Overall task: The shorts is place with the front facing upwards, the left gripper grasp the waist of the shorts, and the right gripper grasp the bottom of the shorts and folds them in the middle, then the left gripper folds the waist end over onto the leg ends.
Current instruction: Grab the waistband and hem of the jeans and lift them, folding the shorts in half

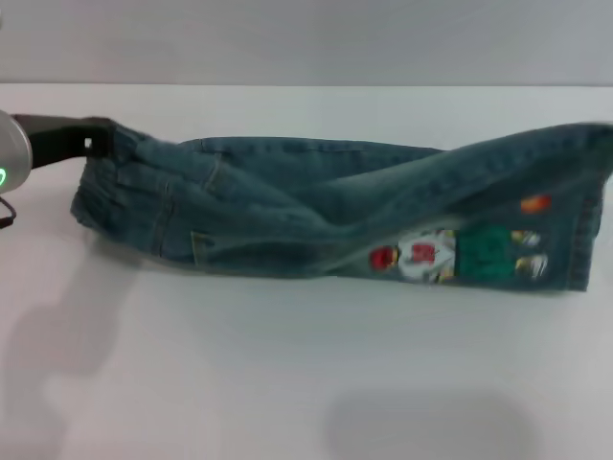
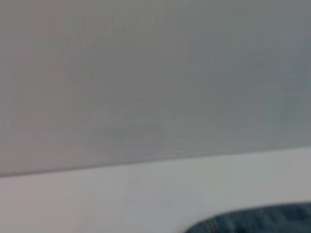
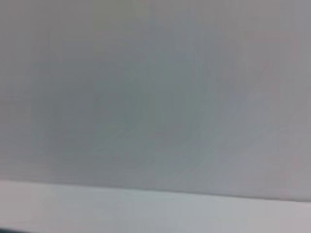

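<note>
The denim shorts (image 1: 316, 211) are being folded lengthwise into a long band across the white surface (image 1: 287, 374), cartoon print up. The left gripper (image 1: 91, 139) pinches the ruffled waist of the shorts (image 1: 105, 187), jaws closed on it; the right gripper is out of sight.

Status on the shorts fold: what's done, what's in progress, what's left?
Not done yet, by the look of it: the shorts stretch as a long narrow strip across the table, but the lengthwise fold is still being made. In hand: the left hand is at the waist end, its jaws closed on the denim. Left: bringing the waist over onto the leg ends. The right hand is out of view.
</note>
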